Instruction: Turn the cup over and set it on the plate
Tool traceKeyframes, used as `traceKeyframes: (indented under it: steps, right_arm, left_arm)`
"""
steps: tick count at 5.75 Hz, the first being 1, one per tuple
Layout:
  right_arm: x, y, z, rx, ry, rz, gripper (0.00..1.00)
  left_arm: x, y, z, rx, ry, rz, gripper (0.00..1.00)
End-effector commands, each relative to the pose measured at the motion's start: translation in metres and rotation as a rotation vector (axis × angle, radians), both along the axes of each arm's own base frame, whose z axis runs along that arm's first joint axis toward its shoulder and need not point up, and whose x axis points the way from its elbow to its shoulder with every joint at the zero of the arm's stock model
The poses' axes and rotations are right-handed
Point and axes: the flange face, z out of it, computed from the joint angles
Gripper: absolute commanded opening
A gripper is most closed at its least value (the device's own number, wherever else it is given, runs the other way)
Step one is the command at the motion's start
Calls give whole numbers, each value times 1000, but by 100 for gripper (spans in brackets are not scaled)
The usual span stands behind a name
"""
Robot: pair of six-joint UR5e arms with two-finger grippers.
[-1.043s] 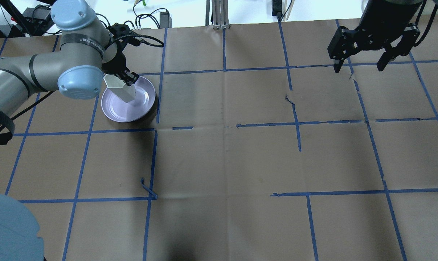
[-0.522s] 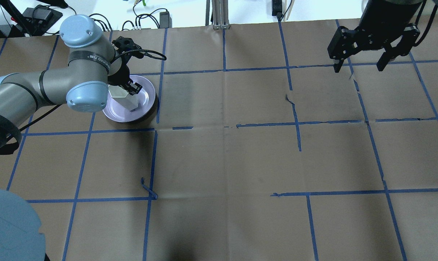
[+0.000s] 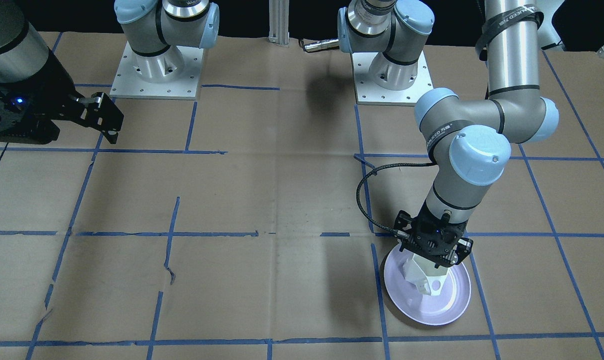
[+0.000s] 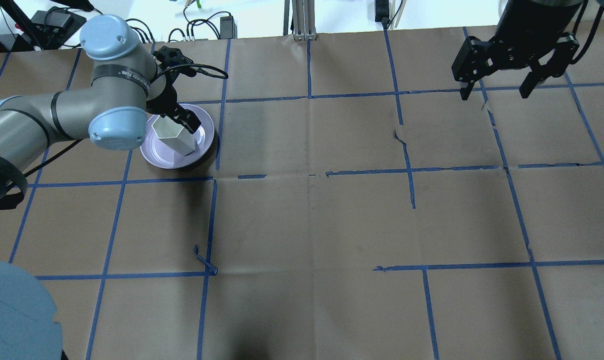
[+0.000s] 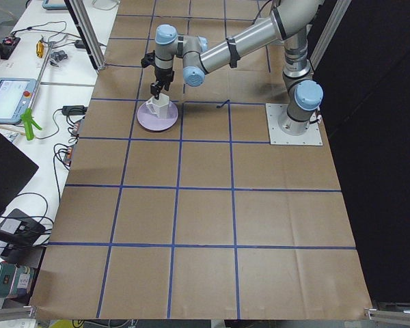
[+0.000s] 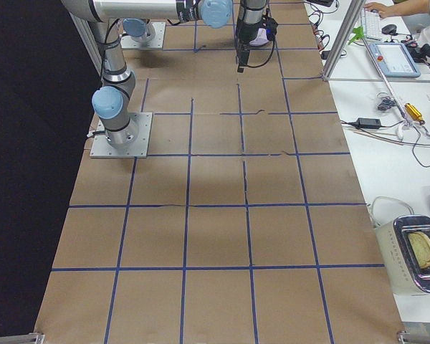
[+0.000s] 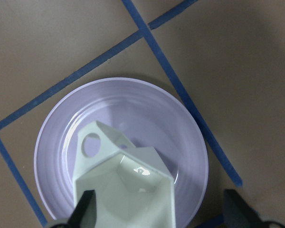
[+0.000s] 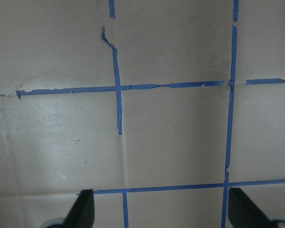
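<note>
The white faceted cup stands mouth up on the lavender plate at the table's far left. Its handle shows in the front view. My left gripper hangs straight over it. In the left wrist view the fingers are spread wide. The cup sits between them, close to one finger and clear of the other, on the plate. My right gripper is open and empty, high over the far right. Its wrist view shows only paper and tape.
Brown paper with a blue tape grid covers the table. A loose curl of tape sticks up in the near left. The two arm bases stand at the robot's edge. Cables and gear lie beyond the far edge.
The left arm has lowered the tilted cup onto the plate and set it mouth up. The left fingers now stand spread around it. The right arm has not moved.
</note>
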Motion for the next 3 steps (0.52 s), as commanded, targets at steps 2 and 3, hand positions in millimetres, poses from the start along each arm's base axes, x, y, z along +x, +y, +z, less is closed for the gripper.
traceKeyframes:
  steps: [2, 3]
  right_arm:
    - [0, 0, 0, 0, 0, 0, 100]
    - [0, 0, 0, 0, 0, 0, 100]
  left_arm:
    - [-21, 2, 129, 112, 75, 348, 98]
    - [-51, 14, 168, 127, 78, 374, 98]
